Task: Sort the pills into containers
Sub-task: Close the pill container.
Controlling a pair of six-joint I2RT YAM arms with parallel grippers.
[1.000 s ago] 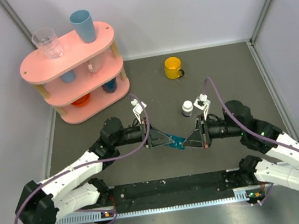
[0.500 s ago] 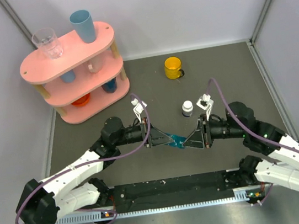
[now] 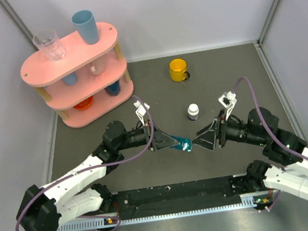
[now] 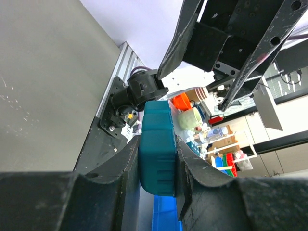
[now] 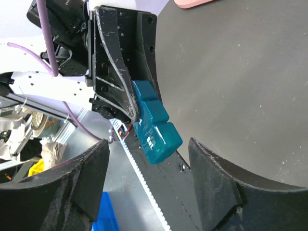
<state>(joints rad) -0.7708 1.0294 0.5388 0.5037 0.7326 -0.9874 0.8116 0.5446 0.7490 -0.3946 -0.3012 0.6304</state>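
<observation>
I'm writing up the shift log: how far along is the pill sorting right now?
Done: nothing visibly sorted; no pills show anywhere. In hand: the left gripper is shut on the teal pill box, whose lids look closed; the right gripper is open, just clear of it. Left: the white bottle stands capped, so opening and sorting seemingly remain.

**Bright, even light; soft close-ups**

The top view is bright and evenly lit from above, with short, soft shadows under the arms and the shelf (image 3: 72, 66). The table (image 3: 156, 92) looks matte. In the left wrist view the near jaws are dark and blurred, and the room beyond is washed out. The right wrist view shows the pill box (image 5: 155, 126) sharp, with glossy highlights, while its own jaws are soft.
</observation>
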